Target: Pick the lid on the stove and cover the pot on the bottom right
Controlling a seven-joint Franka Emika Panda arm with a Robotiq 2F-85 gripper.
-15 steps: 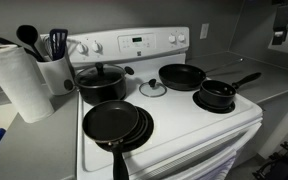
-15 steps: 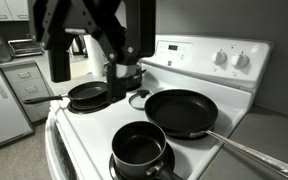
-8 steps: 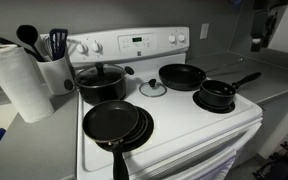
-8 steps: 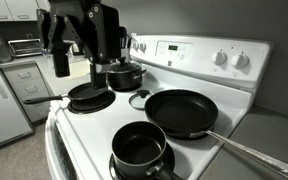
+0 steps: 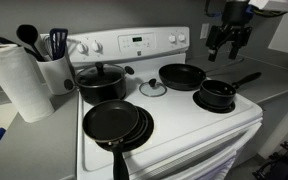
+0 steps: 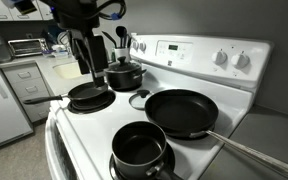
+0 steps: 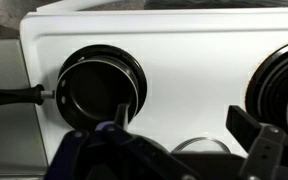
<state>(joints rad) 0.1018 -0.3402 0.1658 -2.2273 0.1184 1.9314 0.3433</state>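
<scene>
The lid [image 5: 152,88], clear glass with a dark knob, lies flat on the white stove [image 5: 174,125] between the burners. It also shows in the other exterior view [image 6: 139,100], and only its rim shows in the wrist view [image 7: 199,146]. The small black pot [image 5: 217,94] sits uncovered on the front right burner, its long handle pointing back and right; it is also in an exterior view [image 6: 139,150] and the wrist view [image 7: 99,90]. My gripper [image 5: 229,38] hangs open and empty high above the stove, also in an exterior view [image 6: 84,58] and the wrist view [image 7: 182,116].
A wide lidded black pot [image 5: 101,80] sits back left. A frying pan [image 5: 182,75] sits back right. A frying pan sits front left. A paper towel roll [image 5: 19,80] and a utensil holder [image 5: 54,65] stand on the counter beside the stove.
My arm has swung in from the side and now hangs over the stove. The lid, the pot and the pans have not moved.
</scene>
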